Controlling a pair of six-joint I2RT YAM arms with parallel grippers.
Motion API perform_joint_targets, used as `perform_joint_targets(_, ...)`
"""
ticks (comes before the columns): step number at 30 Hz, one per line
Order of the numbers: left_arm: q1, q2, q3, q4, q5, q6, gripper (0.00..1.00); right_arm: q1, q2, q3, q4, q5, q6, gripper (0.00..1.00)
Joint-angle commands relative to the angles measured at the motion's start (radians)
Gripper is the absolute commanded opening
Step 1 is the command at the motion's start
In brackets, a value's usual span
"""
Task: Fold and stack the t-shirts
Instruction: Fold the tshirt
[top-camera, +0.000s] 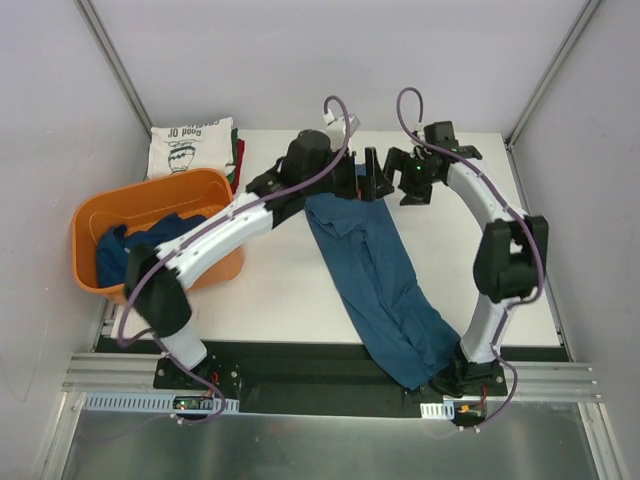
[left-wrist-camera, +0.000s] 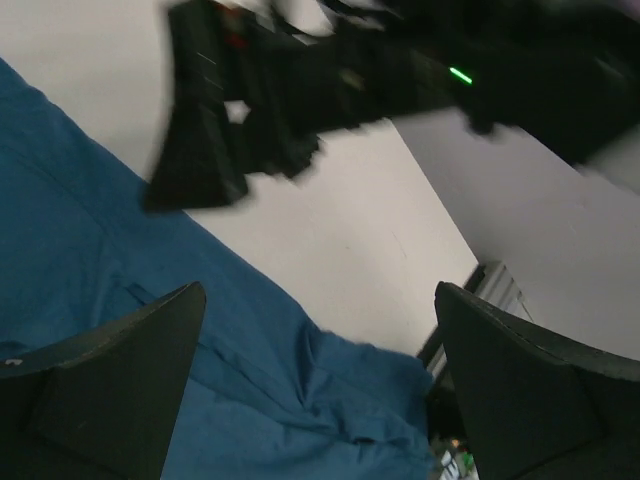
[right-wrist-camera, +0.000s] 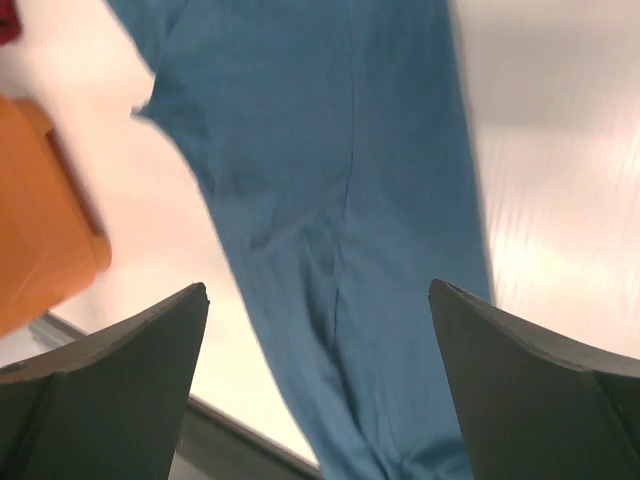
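While the left gripper (top-camera: 372, 178) and right gripper (top-camera: 408, 185) hang side by side at the far end of the blue t-shirt (top-camera: 375, 270), jaws wide apart and holding nothing, the shirt lies as 1 long strip across the table (top-camera: 280, 290), its near end draped over the near edge. Lifting it could snag that end on the right arm's base (top-camera: 470, 375), and the 2 grippers could collide.

Orange rectangular plastic tub (top-camera: 140, 204) sits at left edge of white flat desk (top-camera: 290, 295). Black base plate (top-camera: 320, 368) and silver aluminium rail (top-camera: 110, 377) run along desk's near side. Pale grey panel walls (top-camera: 300, 60) enclose back and sides.
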Motion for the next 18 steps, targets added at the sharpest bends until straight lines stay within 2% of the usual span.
perform_joint_targets(1, -0.033, -0.126, -0.212, -0.115, -0.171, 0.02, 0.99, 0.074, 0.224, 0.265, -0.008, 0.039, -0.029, 0.97)
perform_joint_targets(4, -0.033, -0.166, -0.304, -0.148, -0.171, -0.024, 0.99, 0.12, 0.349, 0.384, -0.022, 0.047, -0.038, 0.97)
perform_joint_targets(8, -0.033, -0.157, -0.35, -0.157, -0.142, -0.061, 0.99, 0.142, 0.495, 0.574, -0.05, 0.048, -0.015, 0.97)
perform_joint_targets(12, -0.033, -0.091, -0.32, -0.158, -0.119, -0.057, 0.99, 0.136, 0.622, 0.677, -0.115, 0.091, -0.013, 0.97)
perform_joint_targets(14, -0.031, -0.039, -0.294, -0.162, -0.112, -0.038, 0.99, 0.125, 0.636, 0.676, -0.12, 0.111, -0.007, 0.97)
perform_joint_targets(18, -0.024, 0.067, -0.193, -0.163, -0.082, -0.015, 0.99, 0.039, 0.679, 0.686, -0.145, 0.122, 0.039, 0.97)
